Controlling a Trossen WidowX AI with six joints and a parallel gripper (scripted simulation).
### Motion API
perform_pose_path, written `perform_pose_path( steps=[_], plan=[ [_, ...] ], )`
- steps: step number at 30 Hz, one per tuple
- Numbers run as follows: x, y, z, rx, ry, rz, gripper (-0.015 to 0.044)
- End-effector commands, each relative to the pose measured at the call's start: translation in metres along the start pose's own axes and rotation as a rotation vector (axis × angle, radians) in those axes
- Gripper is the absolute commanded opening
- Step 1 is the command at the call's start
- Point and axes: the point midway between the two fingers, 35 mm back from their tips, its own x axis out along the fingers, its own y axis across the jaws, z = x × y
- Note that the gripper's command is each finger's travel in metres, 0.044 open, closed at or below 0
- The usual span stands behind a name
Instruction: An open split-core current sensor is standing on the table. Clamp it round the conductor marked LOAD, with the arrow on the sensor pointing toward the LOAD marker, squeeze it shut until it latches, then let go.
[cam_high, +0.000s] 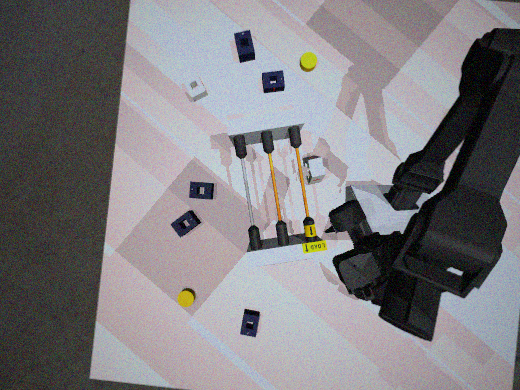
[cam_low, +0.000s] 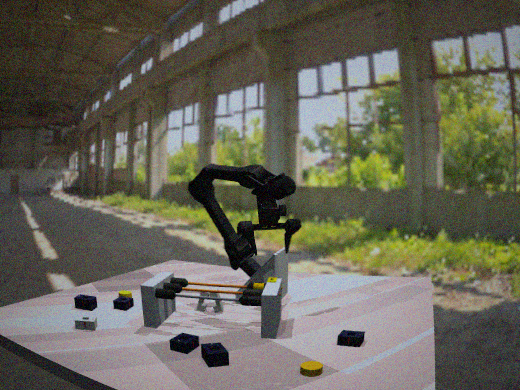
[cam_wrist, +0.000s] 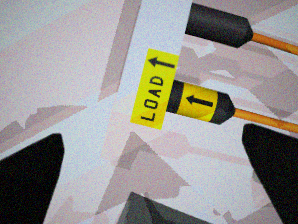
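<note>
Sensor (cam_high: 315, 170), a small white open split-core clamp, stands on the table (cam_high: 165, 130) untouched, just beside the outermost orange conductor (cam_high: 302, 182) of a three-rod rack and apart from it. Nothing of the task looks done: the sensor is not picked up, not round the conductor, not latched. All steps remain, beginning with a reach to the sensor.

The pincer (cam_high: 336, 242) is spread nearly to its full width and holds nothing. It hangs well above the table, pointing straight down, near the rack's end where the yellow LOAD marker (cam_high: 314, 246) sits. In the wrist view the LOAD marker (cam_wrist: 154, 90) lies directly below, between the two dark fingertips at the picture's lower corners, and the marked conductor's yellow-banded end cap (cam_wrist: 200, 101) with its arrow lies just past it. The sensor sits farther along that conductor, away from the pincer and below it, outside the wrist view.

From the exterior view the black arm (cam_low: 220, 210) rises from its base behind the rack, bends at a high elbow, runs level, then drops the pincer (cam_low: 268, 235) vertically.
</note>
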Motion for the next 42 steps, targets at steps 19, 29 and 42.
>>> perform_pose_path(
  steps=[19,29,42],
  plan=[
    [0.005,-0.026,-0.002,0.019,0.049,-0.047,0.044],
    [0.041,-0.17,-0.066,0.186,0.355,-0.089,0.044],
    [0.052,-0.187,-0.084,0.209,0.402,-0.088,0.044]
  ],
)
